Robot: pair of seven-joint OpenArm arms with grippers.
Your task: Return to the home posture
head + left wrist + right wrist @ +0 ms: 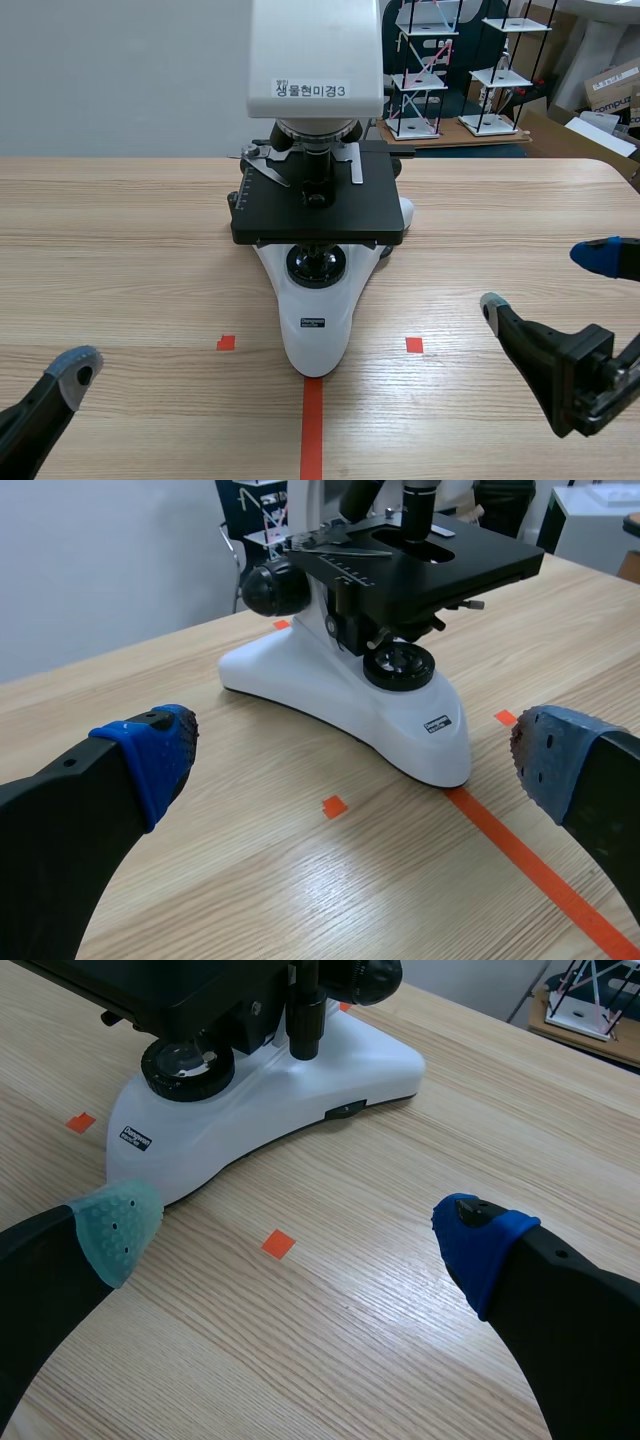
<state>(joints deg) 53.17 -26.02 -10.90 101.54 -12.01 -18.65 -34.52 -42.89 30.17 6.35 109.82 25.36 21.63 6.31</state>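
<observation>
Looking past the left hand (355, 770), its two blue-tipped fingers are spread wide and hold nothing. A white and black microscope (350, 695) stands on the wooden worktop (250, 880) just ahead of this hand, with the rounded nose of its base nearest the open gap. A small badge (437, 723) on that nose carries writing too small to read.

Past the right hand (298, 1238), the fingers are likewise released and empty, one tipped pale green and one blue. The microscope base lies ahead of the green-tipped finger and close to it, not touching.

From the camera between the arms, both hands sit low near the robot, one on each side of the microscope and apart from it. That looks near the resting posture the task asks for, though I cannot tell whether it is fully reached. A label (312, 89) on the microscope head reads "생물현미경3". A cardboard box (612, 85) far beyond the right hand shows the letters "compu".

The likely risk is a wide-open finger swinging inward and clipping the base. That could shove or turn the microscope on the smooth wood.
</observation>
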